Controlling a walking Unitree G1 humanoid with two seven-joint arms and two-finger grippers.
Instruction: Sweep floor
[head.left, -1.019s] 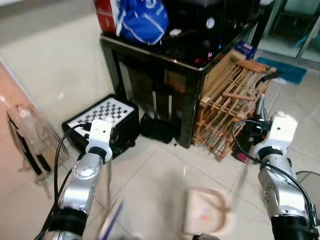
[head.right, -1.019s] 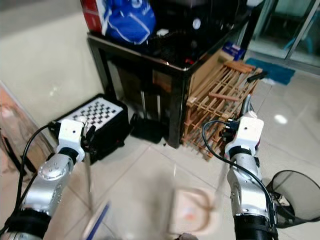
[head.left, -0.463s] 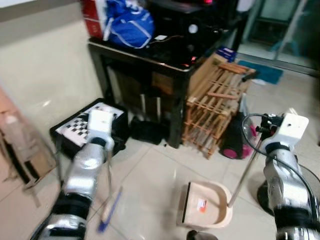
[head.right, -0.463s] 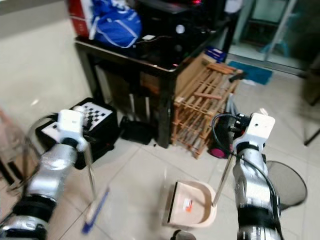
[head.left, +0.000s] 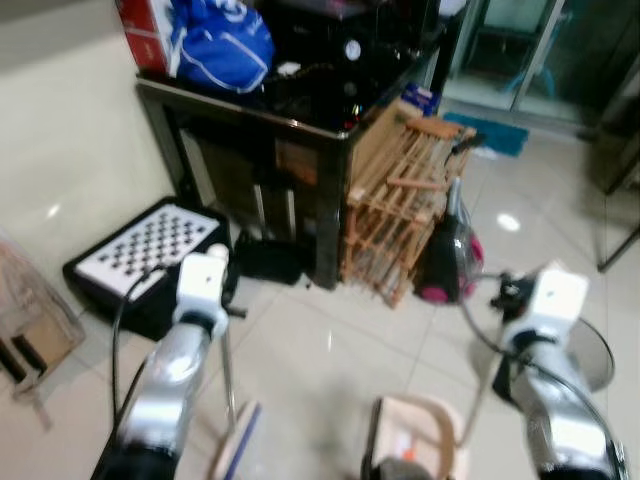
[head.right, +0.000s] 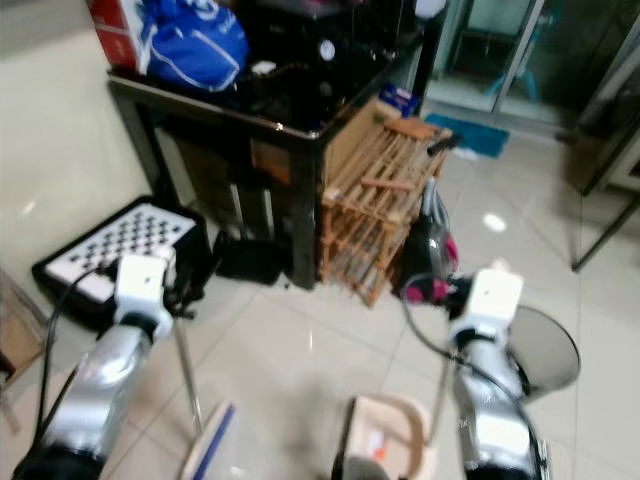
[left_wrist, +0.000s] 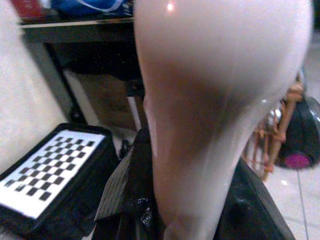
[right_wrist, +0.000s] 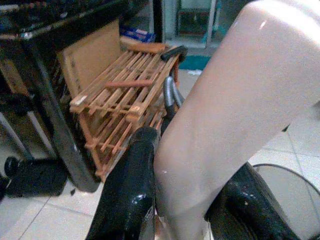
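Pale plastic handles suggest light, stiff tools, probably slippery, best gripped at the top. The left gripper (left_wrist: 170, 200) is clamped around the broom (head.right: 205, 455) handle, its head on the tiled floor (head.right: 300, 350) at 7 o'clock. The right gripper (right_wrist: 185, 200) clasps the dustpan (head.right: 385, 445) handle; the pan sits at 5 o'clock, below the black bench (head.right: 300, 130).

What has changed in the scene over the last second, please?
Mostly the camera: the view swung right, bringing more of the pink vacuum and the fan base into sight. Both hands kept their grips, left hand on the broom, right hand on the dustpan.
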